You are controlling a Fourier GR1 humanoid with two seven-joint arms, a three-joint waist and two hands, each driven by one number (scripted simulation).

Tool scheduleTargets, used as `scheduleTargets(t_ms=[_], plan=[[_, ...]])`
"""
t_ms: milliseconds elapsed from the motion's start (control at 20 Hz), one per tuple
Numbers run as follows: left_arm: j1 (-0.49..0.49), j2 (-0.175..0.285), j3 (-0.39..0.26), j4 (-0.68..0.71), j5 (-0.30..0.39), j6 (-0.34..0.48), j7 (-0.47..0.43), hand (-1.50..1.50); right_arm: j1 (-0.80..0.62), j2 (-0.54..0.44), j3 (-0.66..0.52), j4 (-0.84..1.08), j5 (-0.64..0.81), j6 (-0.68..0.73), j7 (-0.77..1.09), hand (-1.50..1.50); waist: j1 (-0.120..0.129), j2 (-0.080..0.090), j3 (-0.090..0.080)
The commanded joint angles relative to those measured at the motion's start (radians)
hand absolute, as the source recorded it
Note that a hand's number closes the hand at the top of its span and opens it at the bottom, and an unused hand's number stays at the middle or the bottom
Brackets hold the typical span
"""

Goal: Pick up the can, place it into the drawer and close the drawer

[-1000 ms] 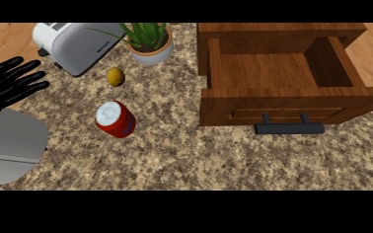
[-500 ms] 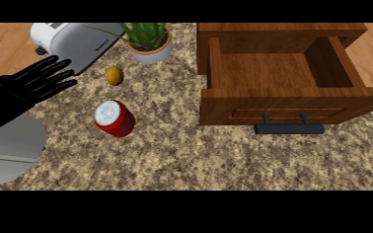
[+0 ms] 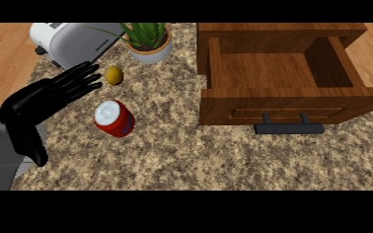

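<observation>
Head view gives us the left hand's fingers (image 3: pixel 79 80) first: they are straight and close together, holding nothing, their tips pointing up and to the right. The tips lie just beside a small yellow lemon (image 3: pixel 114 75), and we cannot tell whether they touch it. Behind the fingers, the left hand (image 3: pixel 38 101) shows black over the counter's left side, with the grey forearm coming in at the lower left corner.

The can (image 3: pixel 114 118), red with a pale top, stands a little tilted on the speckled counter (image 3: pixel 182 160). It is just below and to the right of the fingertips and apart from them. We see a gap of bare counter between the can and the palm.

Farther out, a silver toaster (image 3: pixel 73 42) sits at the upper left, partly behind the fingers, and a potted plant (image 3: pixel 148 42) stands just right of it, above the lemon.

Well to the right of the can, the wooden drawer (image 3: pixel 280 81) is pulled open, its inside floor showing. Its dark handle (image 3: pixel 289 127) sticks out from the front panel, towards us.
</observation>
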Motion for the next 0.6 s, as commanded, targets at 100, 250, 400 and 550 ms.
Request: scheduleTargets(t_ms=[100, 250, 400, 550], plan=[[0.045, -0.065, 0.021, 0.042, -0.182, -0.023, -0.109, -1.5, 0.036, 0.037, -0.038, -0.031, -0.004, 0.035, 0.021, -1.5, 0.003, -0.001, 0.0], [-0.011, -0.118, 0.022, 0.165, -0.335, -0.031, -0.215, -1.5, -0.048, 0.021, -0.012, 0.012, 0.03, 0.026, 0.013, -1.5, -0.001, 0.002, -0.001], [-0.038, -0.098, 0.054, 0.267, -0.413, -0.069, -0.318, -1.5, -0.012, 0.025, -0.062, 0.002, -0.025, 0.059, 0.021, -1.5, -0.003, 0.002, -0.001], [-0.052, -0.144, 0.043, 0.3, -0.514, 0.004, -0.408, -1.5, -0.008, -0.007, -0.101, -0.025, -0.086, 0.06, 0.078, -1.5, -0.005, 0.002, -0.001]])
